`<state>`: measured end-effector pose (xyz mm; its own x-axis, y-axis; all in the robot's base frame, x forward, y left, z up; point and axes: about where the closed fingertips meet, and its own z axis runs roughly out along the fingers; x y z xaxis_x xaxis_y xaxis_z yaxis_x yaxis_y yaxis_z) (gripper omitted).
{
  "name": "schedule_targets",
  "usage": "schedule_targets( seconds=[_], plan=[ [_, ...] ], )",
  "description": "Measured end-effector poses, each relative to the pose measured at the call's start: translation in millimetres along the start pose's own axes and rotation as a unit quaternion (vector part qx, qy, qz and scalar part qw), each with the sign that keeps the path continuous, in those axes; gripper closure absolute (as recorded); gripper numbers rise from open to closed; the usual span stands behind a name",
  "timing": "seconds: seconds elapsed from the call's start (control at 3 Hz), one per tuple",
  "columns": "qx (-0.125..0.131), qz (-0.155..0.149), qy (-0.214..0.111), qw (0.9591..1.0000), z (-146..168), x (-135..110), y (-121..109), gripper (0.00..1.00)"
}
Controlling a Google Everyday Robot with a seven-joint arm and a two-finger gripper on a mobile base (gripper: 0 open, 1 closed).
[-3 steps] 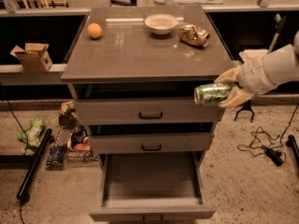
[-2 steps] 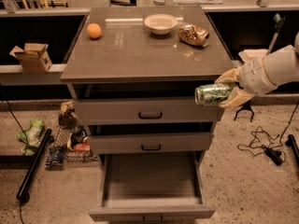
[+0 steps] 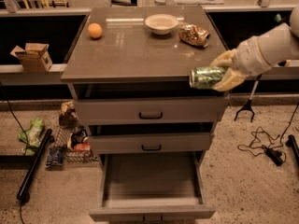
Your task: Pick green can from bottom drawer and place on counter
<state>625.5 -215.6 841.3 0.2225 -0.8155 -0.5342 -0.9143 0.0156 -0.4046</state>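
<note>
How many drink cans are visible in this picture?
2. The tool holds the green can beside the counter, front right; the dented can lies on it, back right.

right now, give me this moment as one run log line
gripper: shut on green can, at counter front-right corner | bottom drawer: open | placed: not yet

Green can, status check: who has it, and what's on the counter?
Gripper shut on green can, held sideways at the counter's front-right corner, not yet set down. Bottom drawer open. Bowl, orange and dented can sit toward the counter's back.
</note>
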Motion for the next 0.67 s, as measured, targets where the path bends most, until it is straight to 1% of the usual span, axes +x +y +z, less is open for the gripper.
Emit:
schedule_targets(
  seconds=[0.33, 0.67],
  plan=[
    [0.028, 0.023, -0.011, 0.9993, -13, -18, -49, 1.00],
    [0.060, 0.059, -0.016, 0.9963, -15, -27, -85, 1.00]
  ],
)
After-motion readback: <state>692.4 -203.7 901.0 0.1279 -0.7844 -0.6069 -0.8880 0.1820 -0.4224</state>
